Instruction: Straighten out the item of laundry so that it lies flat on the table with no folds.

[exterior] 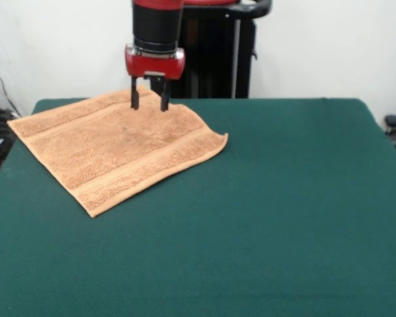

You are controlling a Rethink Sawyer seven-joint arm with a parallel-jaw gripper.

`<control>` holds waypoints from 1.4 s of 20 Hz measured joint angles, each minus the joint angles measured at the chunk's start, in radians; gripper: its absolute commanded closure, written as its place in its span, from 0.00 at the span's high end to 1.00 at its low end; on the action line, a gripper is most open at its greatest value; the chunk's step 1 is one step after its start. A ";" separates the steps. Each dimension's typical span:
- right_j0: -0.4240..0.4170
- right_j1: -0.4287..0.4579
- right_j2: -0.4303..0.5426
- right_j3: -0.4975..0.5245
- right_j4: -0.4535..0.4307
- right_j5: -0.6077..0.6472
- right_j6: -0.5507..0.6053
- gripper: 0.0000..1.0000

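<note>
The gripper (pixel 149 103) hangs straight down from a red block under a black cylindrical wrist, and its two thin dark fingers (pixel 134 99) stand apart with a clear gap between them and nothing held; their tips show against the far part of the towel (pixel 115 148), though whether they touch the cloth cannot be told from this front view. The towel spreads out from below the fingers toward the camera and to the picture's left, lying on the far left part of the table (pixel 284 218). It is a roughly square piece of tan-orange terry cloth with a nubby, looped pile, turned on a slant so that one corner points toward the camera, well in front of the fingers. Two flatter woven bands cross it in parallel, one near the far left edge beside the fingers and one near the edge closest to the camera. Most of the cloth lies flat in a single layer, but the corner to the picture's right of the fingers curls up slightly, showing a lifted lip and a thin shadow beneath it. The table top is a dark green, felt-like sheet, matte and even, stretching wide beyond the towel on the right and front.
</note>
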 measured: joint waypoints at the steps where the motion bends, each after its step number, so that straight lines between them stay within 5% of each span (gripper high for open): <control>1: 0.002 0.002 0.000 0.000 0.001 0.000 0.000 1.00; 28: -0.022 0.215 -0.026 0.056 -0.058 -0.206 0.000 1.00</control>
